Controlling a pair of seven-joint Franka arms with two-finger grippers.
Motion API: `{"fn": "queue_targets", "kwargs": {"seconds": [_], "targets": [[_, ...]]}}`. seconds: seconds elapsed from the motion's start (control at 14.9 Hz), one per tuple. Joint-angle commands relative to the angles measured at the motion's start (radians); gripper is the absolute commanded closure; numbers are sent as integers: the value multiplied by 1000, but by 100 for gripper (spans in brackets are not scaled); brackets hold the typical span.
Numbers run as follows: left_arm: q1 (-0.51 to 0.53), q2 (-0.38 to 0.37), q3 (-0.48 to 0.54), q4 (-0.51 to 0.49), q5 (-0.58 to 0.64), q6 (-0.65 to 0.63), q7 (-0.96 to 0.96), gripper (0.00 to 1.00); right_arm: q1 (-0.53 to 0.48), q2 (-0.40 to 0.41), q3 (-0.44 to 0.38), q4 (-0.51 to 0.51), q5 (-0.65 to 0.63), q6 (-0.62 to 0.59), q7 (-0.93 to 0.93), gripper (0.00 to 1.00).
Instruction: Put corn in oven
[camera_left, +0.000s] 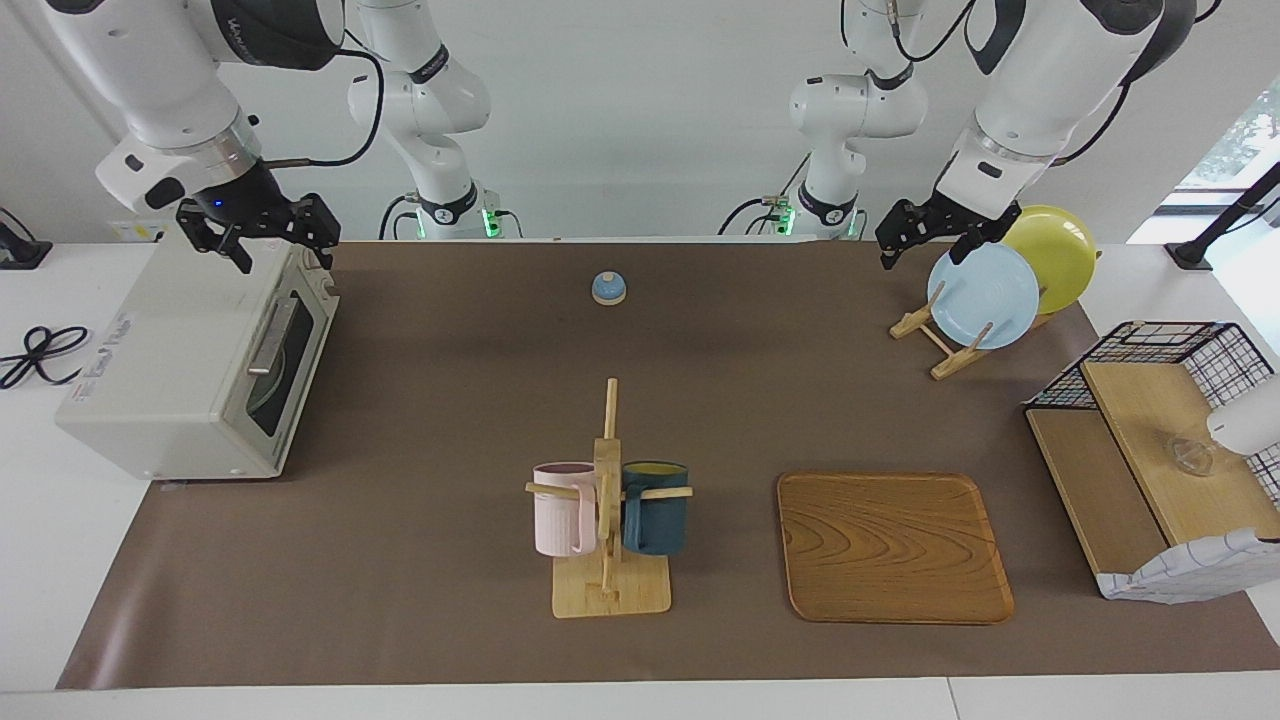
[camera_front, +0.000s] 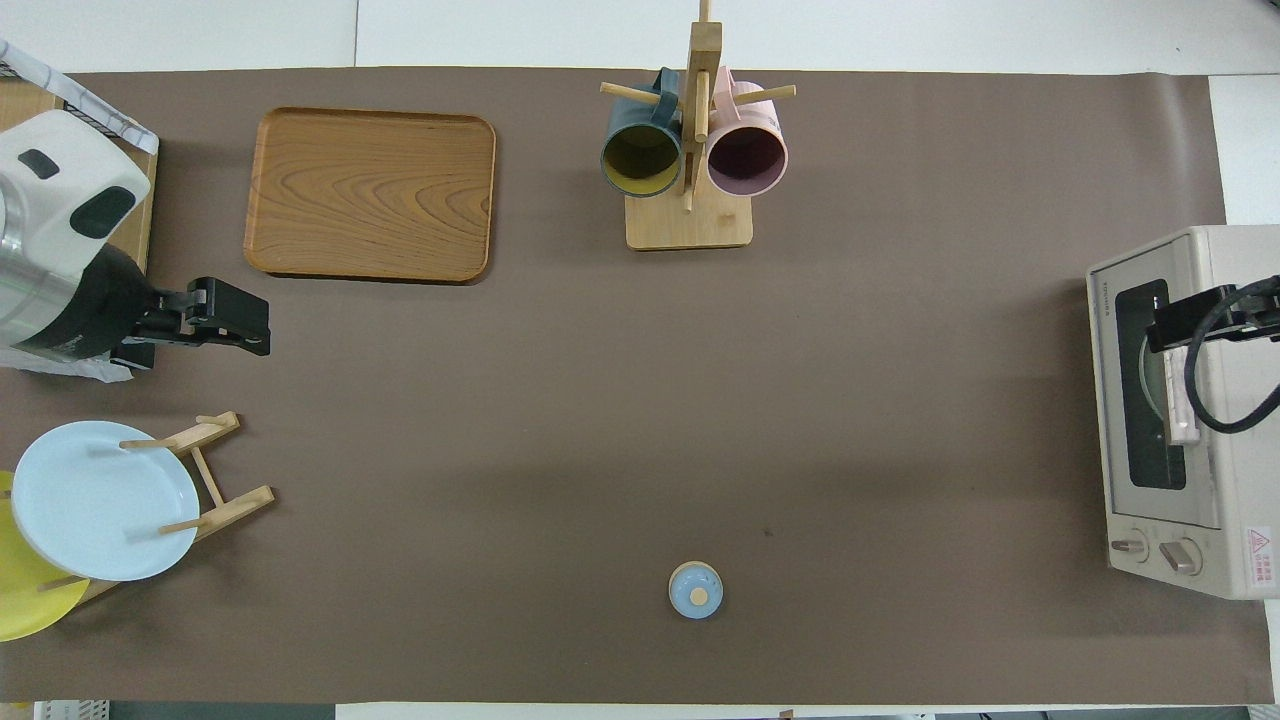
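Observation:
The off-white oven (camera_left: 180, 370) (camera_front: 1200, 440) stands at the right arm's end of the table, its dark glass door shut and the bar handle (camera_left: 268, 335) across it. No corn shows in either view. My right gripper (camera_left: 282, 256) (camera_front: 1168, 328) hangs open over the oven's top edge above the door, touching nothing. My left gripper (camera_left: 920, 254) (camera_front: 240, 322) waits open and empty in the air beside the plate rack.
A wooden rack (camera_left: 607, 520) with a pink mug and a dark blue mug stands mid-table, a wooden tray (camera_left: 890, 545) beside it. A plate stand (camera_left: 940, 345) holds a light blue and a yellow plate. A small blue knobbed lid (camera_left: 608, 288) lies near the robots. A wire shelf (camera_left: 1150, 440) sits at the left arm's end.

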Motion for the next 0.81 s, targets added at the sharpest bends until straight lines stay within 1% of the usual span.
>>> {"fn": "queue_targets", "kwargs": {"seconds": [0.0, 0.4, 0.74], "targets": [[12, -3, -8, 7, 18, -11, 4, 0, -15, -10, 3, -2, 27, -2, 12, 0], [12, -3, -8, 7, 18, -11, 4, 0, -32, -5, 1, 4, 27, -7, 10, 0], [12, -3, -8, 7, 18, -11, 4, 0, -20, -2, 11, 9, 27, -5, 12, 0]]}}
